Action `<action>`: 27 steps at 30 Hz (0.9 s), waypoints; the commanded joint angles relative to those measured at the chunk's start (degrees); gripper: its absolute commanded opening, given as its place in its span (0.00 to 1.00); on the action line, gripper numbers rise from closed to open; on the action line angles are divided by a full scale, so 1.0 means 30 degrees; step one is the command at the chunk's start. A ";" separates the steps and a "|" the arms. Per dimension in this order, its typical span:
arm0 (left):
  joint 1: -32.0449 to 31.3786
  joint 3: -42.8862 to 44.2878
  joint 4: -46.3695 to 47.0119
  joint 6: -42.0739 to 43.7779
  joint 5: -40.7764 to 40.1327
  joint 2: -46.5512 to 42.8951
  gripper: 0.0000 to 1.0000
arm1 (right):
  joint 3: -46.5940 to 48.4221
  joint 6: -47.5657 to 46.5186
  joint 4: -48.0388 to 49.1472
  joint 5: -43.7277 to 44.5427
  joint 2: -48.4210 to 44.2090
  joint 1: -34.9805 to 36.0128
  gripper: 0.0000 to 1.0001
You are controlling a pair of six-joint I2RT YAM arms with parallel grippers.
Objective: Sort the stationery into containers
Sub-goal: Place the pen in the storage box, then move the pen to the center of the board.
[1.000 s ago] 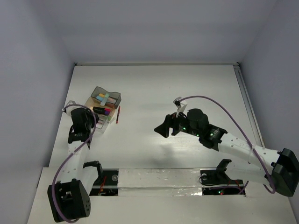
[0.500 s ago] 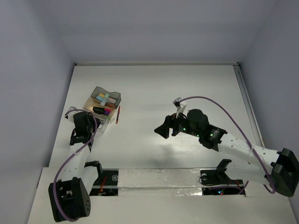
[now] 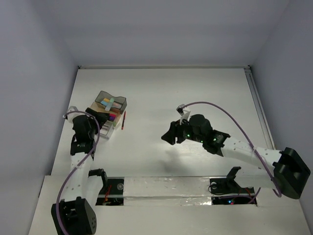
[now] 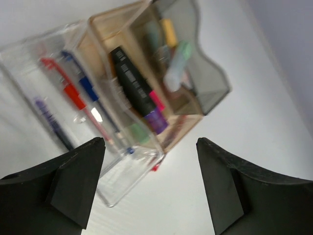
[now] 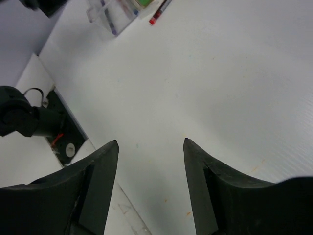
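Left claw (image 4: 149,144) hangs parted and empty over the joined clear, tan and smoky-grey plastic containers (image 3: 121,103) at the upper left of the overhead view. A second ago it was clenched, so its load has probably just dropped in beside the thin red and blue pens (image 4: 73,93) in the clear compartment. One thin red pen (image 3: 123,120) lies on the white table (image 3: 195,88) just right of the containers (not yet sorted). Mid-frame, the right claw (image 3: 169,137) hovers parted and empty, free to fetch it.

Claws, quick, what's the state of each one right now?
Left claw: open, holding nothing.
Right claw: open, holding nothing.
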 commanded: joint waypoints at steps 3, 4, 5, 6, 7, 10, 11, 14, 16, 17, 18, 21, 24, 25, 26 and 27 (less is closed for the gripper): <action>0.0106 0.3253 0.0416 0.1630 0.2302 -0.1665 0.73 | 0.1011 -0.0115 0.0560 0.0599 0.1677 -0.0100 0.44; 0.0106 0.3549 0.0387 0.1776 0.2744 -0.1841 0.73 | 0.1361 0.0088 0.0676 0.0628 0.2405 -0.0100 0.43; 0.0106 0.3784 0.0387 0.2097 0.3154 -0.2133 0.73 | 0.1597 0.0235 0.0735 0.0628 0.2818 -0.0100 0.43; 0.0106 0.4221 0.0387 0.2274 0.4086 -0.2252 0.73 | 0.1860 0.0323 0.0793 0.0628 0.3286 -0.0100 0.42; 0.0106 0.4487 0.0358 0.2508 0.4676 -0.2369 0.73 | 0.2153 0.0411 0.0881 0.0686 0.3755 -0.0100 0.41; 0.0106 0.5220 0.0241 0.3737 0.7079 -0.2721 0.73 | 0.3879 0.0413 0.1116 0.1271 0.6389 0.0076 0.41; 0.0106 0.5396 0.0095 0.4147 0.7519 -0.2954 0.74 | 0.5044 0.0383 0.1174 0.1563 0.7991 0.0308 0.44; -0.1383 0.5837 -0.0810 0.5759 0.7320 -0.3451 0.75 | 0.6984 0.0354 0.1378 0.2354 0.9619 0.0310 0.48; -0.2175 0.5808 -0.1251 0.6697 0.6997 -0.3687 0.75 | 0.8974 0.0179 0.1236 0.3204 1.2570 0.0515 0.52; -0.3020 0.5750 -0.1341 0.6960 0.6880 -0.3920 0.75 | 0.9765 0.0091 0.1088 0.3583 1.3274 0.0718 0.55; -0.3521 0.5633 -0.1487 0.7224 0.6502 -0.4010 0.76 | 1.1281 0.0003 0.1000 0.3906 1.4006 0.0720 0.56; -0.5222 0.5428 -0.1839 0.8221 0.5187 -0.4624 0.76 | 1.4503 -0.0231 0.0093 0.5283 1.6761 0.0952 0.58; -0.6508 0.5660 -0.2074 0.8574 0.4305 -0.5240 0.76 | 1.6651 -0.0729 -0.0903 0.7152 1.8842 0.1391 0.58; -0.6834 0.5690 -0.2103 0.8603 0.4069 -0.5386 0.76 | 1.7992 -0.0846 -0.1137 0.7393 1.9312 0.1394 0.58; -0.7127 0.5720 -0.2162 0.8662 0.3834 -0.5649 0.76 | 1.8701 -0.1051 -0.1865 0.7628 2.0302 0.1626 0.59; -0.7739 0.5778 -0.2191 0.8691 0.3455 -0.5767 0.76 | 1.9288 -0.1111 -0.2104 0.7920 2.0718 0.1628 0.59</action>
